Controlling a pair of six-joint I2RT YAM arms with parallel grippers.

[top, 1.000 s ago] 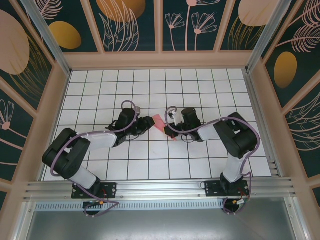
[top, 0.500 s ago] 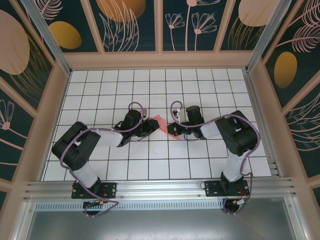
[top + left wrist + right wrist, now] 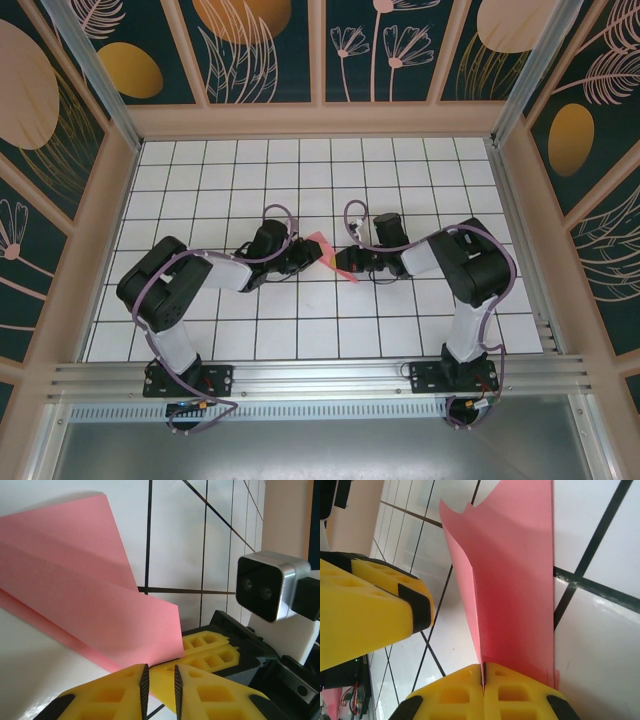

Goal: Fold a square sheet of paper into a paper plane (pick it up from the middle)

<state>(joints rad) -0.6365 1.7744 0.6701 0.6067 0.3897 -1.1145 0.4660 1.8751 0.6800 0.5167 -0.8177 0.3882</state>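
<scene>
Right claw (image 3: 483,672): jaws pressed fully together, pinching the lower edge of the salmon-pink folded sheet of thin paper (image 3: 520,580) in their seam.

Left claw (image 3: 161,680): jaws nearly closed, a thin slot left between the pads, nothing seen in the slot. Its tips sit just beside the sheet's near corner; the right wrist view shows one yellow finger (image 3: 370,610) close to the sheet but apart from it.

Change over the last second: the left arm has slid in from the left toward the centre of the top view, and its jaws have narrowed as it came. The right claw has kept its pinch throughout.

Reading: probably a second grip is being set up opposite the first, to steady or press a fold. The plane is judged unfinished.

Location: centre of the top view, between the two claws, raised on edge over the white tabletop ruled in black grid lines (image 3: 200,180).

Long axis: diagonal in the top view, upper left to lower right, the lower-right end sticking out past the right claw. Which end is the nose cannot be told.
</scene>
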